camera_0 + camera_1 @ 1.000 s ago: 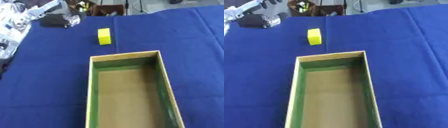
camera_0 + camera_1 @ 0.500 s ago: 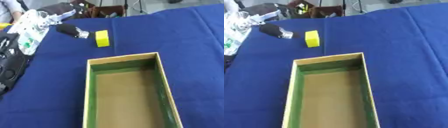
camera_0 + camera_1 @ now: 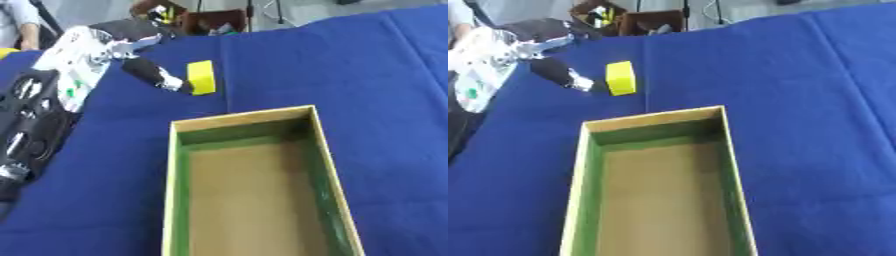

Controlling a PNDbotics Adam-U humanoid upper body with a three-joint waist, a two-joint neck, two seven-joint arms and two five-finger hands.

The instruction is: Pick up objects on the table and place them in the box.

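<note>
Reaching in from the upper left, the robot's left hand (image 3: 131, 55) stretches a straight finger (image 3: 157, 75) to the yellow block (image 3: 201, 77), which sits on the blue tablecloth (image 3: 367, 75) just beyond the open, green-lined box (image 3: 175, 150).

The counter (image 3: 350, 75) is covered by a blue cloth (creased along a line running away from the fingers). Beyond the fingers, past the counter's far edge, a brown open container (image 3: 627, 20) holding small mixed items is seen.
</note>
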